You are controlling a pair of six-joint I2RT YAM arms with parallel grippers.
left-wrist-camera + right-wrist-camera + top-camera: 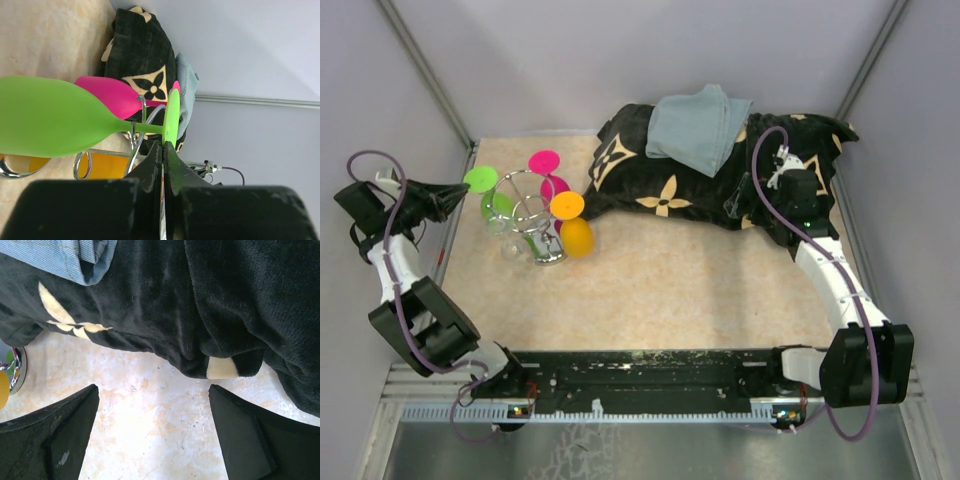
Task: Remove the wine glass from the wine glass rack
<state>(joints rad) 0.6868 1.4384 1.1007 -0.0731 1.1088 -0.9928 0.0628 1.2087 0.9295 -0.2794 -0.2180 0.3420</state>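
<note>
The chrome wine glass rack (533, 228) stands at the left of the table with three coloured glasses hung on it. The green wine glass (496, 207) hangs on its left side, foot (480, 179) outward. My left gripper (460, 192) is shut on the rim of that foot. In the left wrist view the green wine glass (50, 117) fills the left, its stem lies in a wire loop (133, 134), and the left gripper (166, 146) pinches the foot (172, 117) edge-on. My right gripper (152, 410) is open over bare tabletop, far right of the rack.
A pink glass (546, 166) and an orange glass (576, 236) hang on the same rack. A black patterned blanket (720, 175) with a blue denim cloth (698, 125) on it lies at the back right, just beyond the right fingertips. Grey walls close in both sides.
</note>
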